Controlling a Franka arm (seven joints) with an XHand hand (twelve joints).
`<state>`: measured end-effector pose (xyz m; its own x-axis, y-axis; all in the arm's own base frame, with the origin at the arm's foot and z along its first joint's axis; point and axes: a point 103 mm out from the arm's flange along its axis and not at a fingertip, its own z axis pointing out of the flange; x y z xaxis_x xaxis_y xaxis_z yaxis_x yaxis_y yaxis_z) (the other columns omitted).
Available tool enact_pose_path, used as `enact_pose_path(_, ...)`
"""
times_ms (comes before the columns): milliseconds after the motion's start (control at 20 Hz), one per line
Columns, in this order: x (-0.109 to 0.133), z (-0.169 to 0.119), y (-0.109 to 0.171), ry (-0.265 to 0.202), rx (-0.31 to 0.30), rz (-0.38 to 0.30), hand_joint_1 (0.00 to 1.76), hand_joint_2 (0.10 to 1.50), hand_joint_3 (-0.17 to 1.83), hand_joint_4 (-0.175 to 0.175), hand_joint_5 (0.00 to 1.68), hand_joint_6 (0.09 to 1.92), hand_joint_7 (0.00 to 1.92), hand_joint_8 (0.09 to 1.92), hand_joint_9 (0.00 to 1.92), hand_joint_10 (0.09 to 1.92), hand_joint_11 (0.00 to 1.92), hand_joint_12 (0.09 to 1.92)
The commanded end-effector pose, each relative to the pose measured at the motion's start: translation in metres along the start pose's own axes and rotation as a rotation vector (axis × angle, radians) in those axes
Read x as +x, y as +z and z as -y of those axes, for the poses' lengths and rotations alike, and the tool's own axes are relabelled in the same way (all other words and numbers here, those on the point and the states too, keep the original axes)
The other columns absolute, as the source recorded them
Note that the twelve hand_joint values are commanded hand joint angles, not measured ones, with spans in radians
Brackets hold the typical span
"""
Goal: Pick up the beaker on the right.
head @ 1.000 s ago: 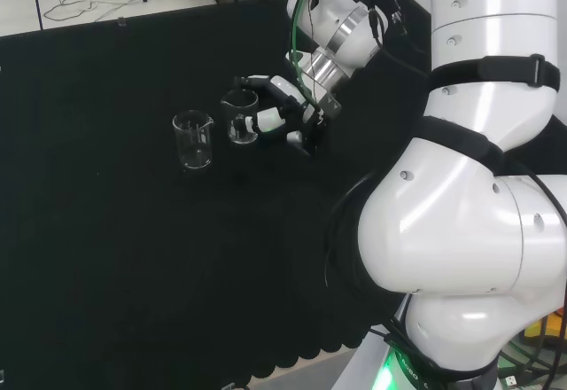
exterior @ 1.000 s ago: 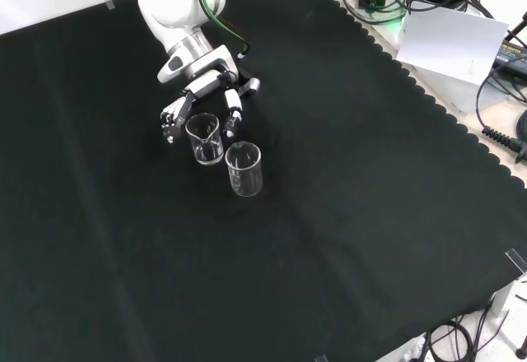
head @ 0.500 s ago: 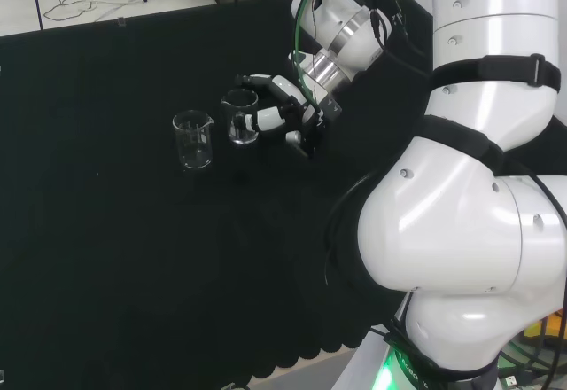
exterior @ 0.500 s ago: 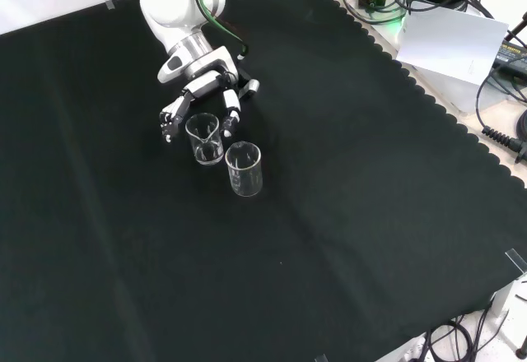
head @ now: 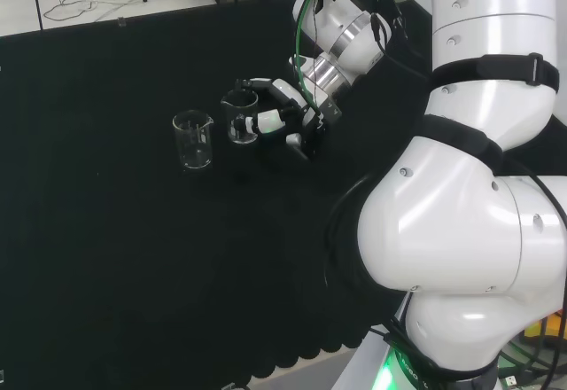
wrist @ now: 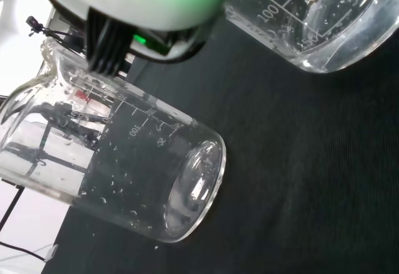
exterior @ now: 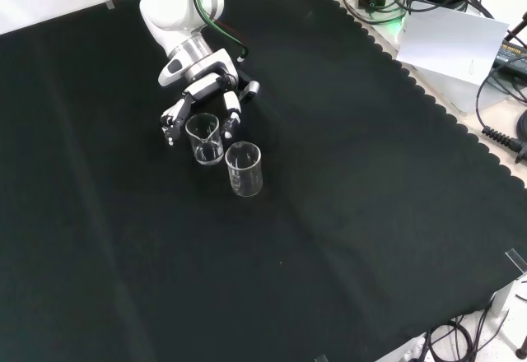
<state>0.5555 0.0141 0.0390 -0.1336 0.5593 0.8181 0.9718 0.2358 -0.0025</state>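
Two clear glass beakers stand side by side on the black cloth. In the head view the right beaker [head: 239,115] is next to the hand [head: 292,117], and the left beaker [head: 193,140] stands apart. The hand's fingers [head: 264,82] and thumb reach along either side of the right beaker, half bent. I cannot see them pressing on the glass. In the front view the same beaker [exterior: 204,137] stands between spread fingers [exterior: 167,121] below the hand [exterior: 202,81], with the other beaker [exterior: 244,169] nearer the camera. The wrist view has one beaker [wrist: 124,162] and another beaker [wrist: 312,25] close by.
The arm's white links [head: 469,213] rise at the right of the head view. Black cloth [exterior: 329,239] stretches around the beakers. Cables, a sheet of paper [exterior: 453,41] and gear lie beyond the cloth's scalloped edge in the front view.
The wrist has turned very slightly. The fingers stay on either side of the right beaker. Both beakers stand where they were.
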Motion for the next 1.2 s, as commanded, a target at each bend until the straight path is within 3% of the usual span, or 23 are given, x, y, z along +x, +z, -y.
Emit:
enact_pose_path(50,0.002,-0.0004,0.0043,0.002,-0.004,0.011,0.99,0.47,0.68,-0.057,0.57,0.15,0.36,0.72,0.42,0.62,0.0,1.35)
enact_pose_path(250,-0.0006,-0.0023,0.0013,0.01,-0.014,-0.005,1.0,0.48,0.66,-0.055,0.45,0.56,0.37,0.72,0.44,0.6,0.0,1.37)
enact_pose_path(350,-0.0011,-0.0036,-0.0006,0.009,-0.02,-0.006,1.0,0.49,0.66,-0.054,0.42,0.66,0.38,0.72,0.45,0.6,0.0,1.37)
enact_pose_path(750,0.0007,-0.0081,-0.0008,0.005,-0.027,-0.016,1.02,0.5,0.67,-0.051,0.46,0.85,0.4,0.73,0.47,0.61,0.01,1.38)
enact_pose_path(1200,0.0014,-0.0097,0.0019,0.003,-0.011,-0.016,1.04,0.5,0.67,-0.053,0.43,0.87,0.4,0.74,0.47,0.61,0.02,1.38)
